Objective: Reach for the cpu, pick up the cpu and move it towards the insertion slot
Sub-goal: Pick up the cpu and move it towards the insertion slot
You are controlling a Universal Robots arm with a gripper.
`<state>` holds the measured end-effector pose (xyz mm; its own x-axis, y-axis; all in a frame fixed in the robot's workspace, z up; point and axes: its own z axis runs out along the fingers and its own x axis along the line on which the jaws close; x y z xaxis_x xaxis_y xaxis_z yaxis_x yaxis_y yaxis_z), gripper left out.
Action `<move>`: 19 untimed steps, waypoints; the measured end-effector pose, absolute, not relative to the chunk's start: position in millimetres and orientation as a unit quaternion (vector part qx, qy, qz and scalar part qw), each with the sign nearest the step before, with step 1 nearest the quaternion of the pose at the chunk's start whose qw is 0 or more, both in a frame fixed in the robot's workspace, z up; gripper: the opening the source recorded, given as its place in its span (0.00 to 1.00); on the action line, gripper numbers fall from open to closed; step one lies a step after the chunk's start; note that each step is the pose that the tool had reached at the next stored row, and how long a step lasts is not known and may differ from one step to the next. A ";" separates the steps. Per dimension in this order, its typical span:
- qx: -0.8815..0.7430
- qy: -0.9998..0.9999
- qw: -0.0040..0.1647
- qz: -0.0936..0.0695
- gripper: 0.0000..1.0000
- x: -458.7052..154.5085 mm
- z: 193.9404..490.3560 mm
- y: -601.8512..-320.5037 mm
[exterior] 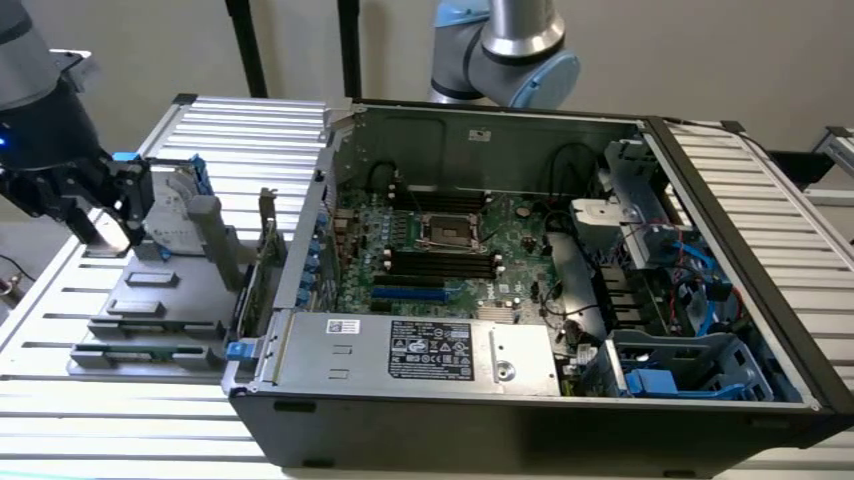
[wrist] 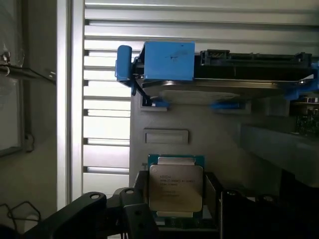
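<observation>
Silver and lettered side up, the cpu (wrist: 175, 186) sits right in front of the wrist camera, held by its edges between the gripper's fingers. The gripper (exterior: 110, 228) is low over it, its black body close on both sides of the chip. It has actually closed on the chip. Under them is the grey parts tray (exterior: 147, 310), set just beside the computer case (exterior: 534, 430) on the exterior view's left, I'd judge to keep the carry short. Beyond the chip on the tray, the hard drive (wrist: 224, 74) with blue rails is parked out of the way. Farther off, the case lies on its side with the cover off, so the insertion slot (exterior: 447, 232) faces upward for a reach from above, well apart from the chip, its dark centre showing.
</observation>
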<state>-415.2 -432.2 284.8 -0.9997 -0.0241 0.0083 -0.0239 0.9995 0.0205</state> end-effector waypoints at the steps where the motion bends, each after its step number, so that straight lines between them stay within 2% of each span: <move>1: 0.012 -1.000 0.004 -0.010 0.55 -413.5 289.5 -432.3; 19: 0.012 -1.000 0.006 -0.026 0.55 -335.7 357.3 -433.1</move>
<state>-335.7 -433.1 357.3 -0.9996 -0.0251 0.0107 -0.0245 0.9983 0.0520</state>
